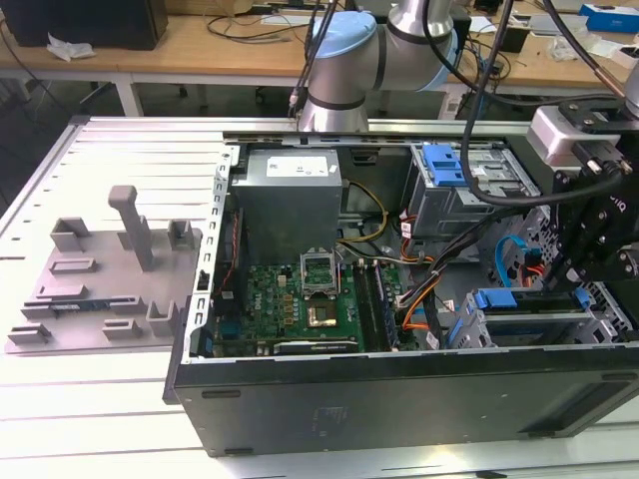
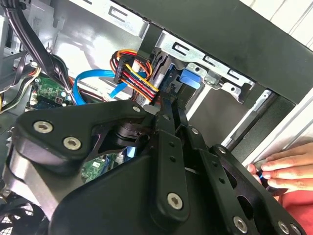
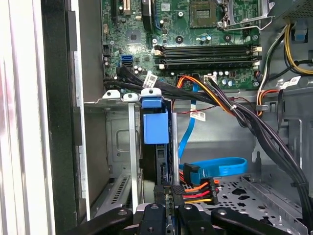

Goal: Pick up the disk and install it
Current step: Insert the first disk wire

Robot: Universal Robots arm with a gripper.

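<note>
In the first wrist view the hand (image 3: 168,209) sits nearest, its black knuckles low against the orange-and-red cable bundle (image 3: 195,188). Just beyond it the disk (image 3: 155,125) stands on edge in the narrow metal drive bay (image 3: 117,142), its blue carrier end towards the motherboard (image 3: 195,29). Whether the hand is pinching the disk cannot be told: the disk's near edge runs in between the knuckles and the contact is hidden.

The second wrist view looks along the hand (image 2: 168,110) from behind. It adds a person's fingers (image 2: 286,166) out past the case's outer edge and the blue carrier (image 2: 190,78) under the bay's tabbed metal lip.

The bay walls lie close on both sides of the disk. A blue data cable (image 3: 220,166) loops beside it, and black cables (image 3: 264,132) cross the open floor of the case.

The exterior view gives the wider layout. The hand (image 1: 589,274) hangs over the corner of the open computer case (image 1: 399,399) at that view's right, with the disk (image 1: 504,299) in the lower bay. The grey fixture (image 1: 110,269) lies well apart on the table (image 1: 90,419), at that view's left.
</note>
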